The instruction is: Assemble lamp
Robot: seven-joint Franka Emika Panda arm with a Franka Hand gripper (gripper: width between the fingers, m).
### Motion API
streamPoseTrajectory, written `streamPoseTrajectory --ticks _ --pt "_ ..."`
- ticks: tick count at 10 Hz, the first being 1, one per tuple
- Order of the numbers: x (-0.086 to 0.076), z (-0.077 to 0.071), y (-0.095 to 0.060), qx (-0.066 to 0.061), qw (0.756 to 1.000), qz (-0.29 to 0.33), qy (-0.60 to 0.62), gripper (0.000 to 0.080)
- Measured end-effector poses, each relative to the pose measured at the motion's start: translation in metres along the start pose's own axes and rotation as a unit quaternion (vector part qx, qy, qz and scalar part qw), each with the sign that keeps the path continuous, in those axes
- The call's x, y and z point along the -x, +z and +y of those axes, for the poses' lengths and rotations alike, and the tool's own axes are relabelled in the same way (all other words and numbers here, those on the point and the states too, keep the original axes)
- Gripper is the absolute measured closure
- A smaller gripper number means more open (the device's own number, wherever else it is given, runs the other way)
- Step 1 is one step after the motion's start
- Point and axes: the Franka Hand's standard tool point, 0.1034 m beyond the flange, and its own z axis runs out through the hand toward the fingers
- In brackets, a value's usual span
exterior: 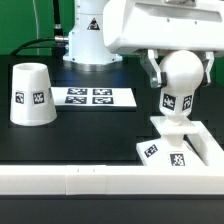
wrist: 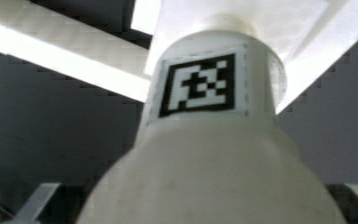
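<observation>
My gripper (exterior: 181,70) is shut on the round head of the white bulb (exterior: 180,85), one finger on each side. The bulb hangs neck down, and its tagged neck meets the top of the low square base (exterior: 195,152) at the exterior view's right. In the wrist view the bulb (wrist: 202,110) fills the picture with its tag facing the camera. The base (wrist: 309,40) shows beyond it, and my fingertips (wrist: 39,200) show only as grey bars at the edges. The conical shade (exterior: 32,95) stands wide end down on the table at the exterior view's left.
The marker board (exterior: 95,96) lies flat between the shade and the base. A long white rail (exterior: 80,180) runs along the near edge of the table. The robot's white pedestal (exterior: 90,35) stands behind the marker board.
</observation>
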Motion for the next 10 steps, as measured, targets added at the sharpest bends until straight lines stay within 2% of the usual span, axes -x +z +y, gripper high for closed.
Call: streamPoseTrajectory --ticks 7,8,10 --pt "-0.0008 -0.0022 0.0018 0.001 1.000 0.010 -0.001 0.0217" --pt "-0.0008 -0.0022 0.0019 0.001 1.000 0.010 -0.001 0.0127" --pt "-0.0023 -0.0020 -0.0018 0.001 1.000 0.006 -0.001 0.0101"
